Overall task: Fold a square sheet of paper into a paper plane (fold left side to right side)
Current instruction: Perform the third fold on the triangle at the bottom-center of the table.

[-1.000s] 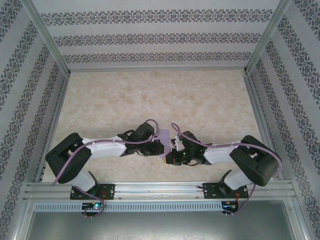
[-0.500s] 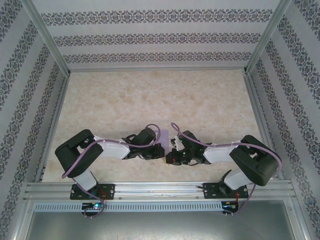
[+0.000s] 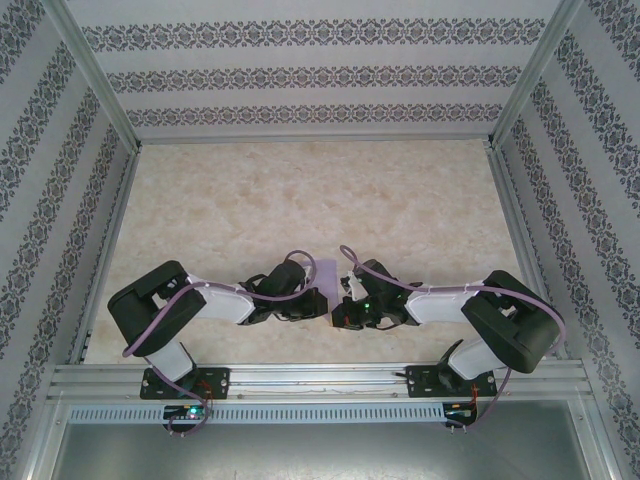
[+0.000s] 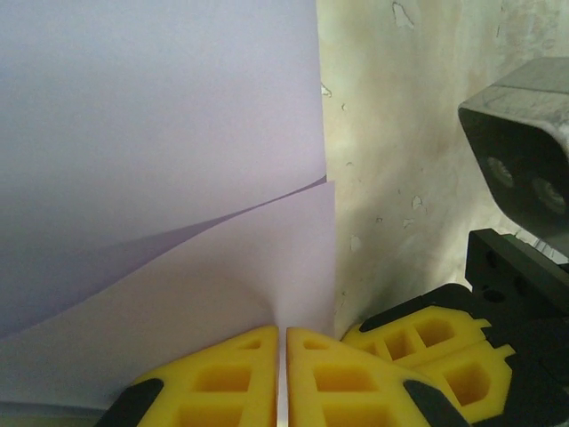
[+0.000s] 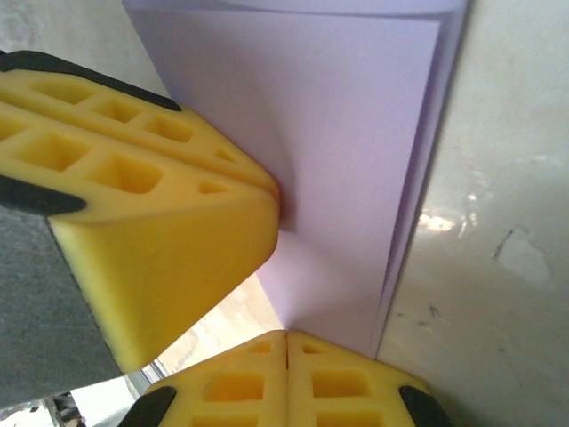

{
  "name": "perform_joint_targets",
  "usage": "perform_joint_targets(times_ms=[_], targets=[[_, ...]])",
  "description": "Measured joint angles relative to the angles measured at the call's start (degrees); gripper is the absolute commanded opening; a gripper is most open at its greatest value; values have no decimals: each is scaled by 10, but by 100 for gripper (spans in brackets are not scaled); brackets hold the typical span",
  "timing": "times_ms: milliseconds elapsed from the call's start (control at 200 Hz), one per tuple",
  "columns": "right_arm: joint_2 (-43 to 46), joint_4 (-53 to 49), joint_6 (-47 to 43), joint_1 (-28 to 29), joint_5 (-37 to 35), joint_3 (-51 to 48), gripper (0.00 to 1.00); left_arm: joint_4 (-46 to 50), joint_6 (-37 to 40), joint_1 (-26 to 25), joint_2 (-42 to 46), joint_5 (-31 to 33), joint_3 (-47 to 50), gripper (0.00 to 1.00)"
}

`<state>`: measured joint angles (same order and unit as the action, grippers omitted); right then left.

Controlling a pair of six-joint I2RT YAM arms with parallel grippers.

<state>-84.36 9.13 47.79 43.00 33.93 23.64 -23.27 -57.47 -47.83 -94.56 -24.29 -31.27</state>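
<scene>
Square sheet of paper (image 4: 160, 133) lies at the table's (image 4: 400, 133) 6 o'clock, near-edge centre, doubled over, top flap bowing loose toward 12. It looks thin, light and floppy, likely to slide or crease wrong, so best taken at an edge or corner with a flat pinch. Left gripper (image 4: 283, 342): jaws slightly open on the sheet's near margin, paper puckering at the tips; right gripper (image 5: 286, 342), at 3 o'clock from the left one: jaws fully closed, tips against the sheet's edge, unclear whether paper is nipped between them.
</scene>
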Motion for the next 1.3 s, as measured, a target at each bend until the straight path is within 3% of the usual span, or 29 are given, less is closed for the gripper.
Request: perform_joint_targets(times_ms=[485, 670, 929, 1129, 1299], targets=[[-2, -6, -2, 3, 1, 4, 0, 63, 75, 123, 51, 16, 19, 11], [-2, -5, -2, 3, 1, 4, 0, 150, 112, 153, 115, 45, 17, 11], [-2, -3, 0, 3, 2, 4, 0, 194, 135, 127, 204, 26, -20, 11], [-2, -3, 2, 3, 2, 4, 0, 166, 119, 56, 126, -13, -28, 10], [-3, -3, 3, 3, 2, 4, 0, 148, 115, 37, 55, -27, -51, 10]])
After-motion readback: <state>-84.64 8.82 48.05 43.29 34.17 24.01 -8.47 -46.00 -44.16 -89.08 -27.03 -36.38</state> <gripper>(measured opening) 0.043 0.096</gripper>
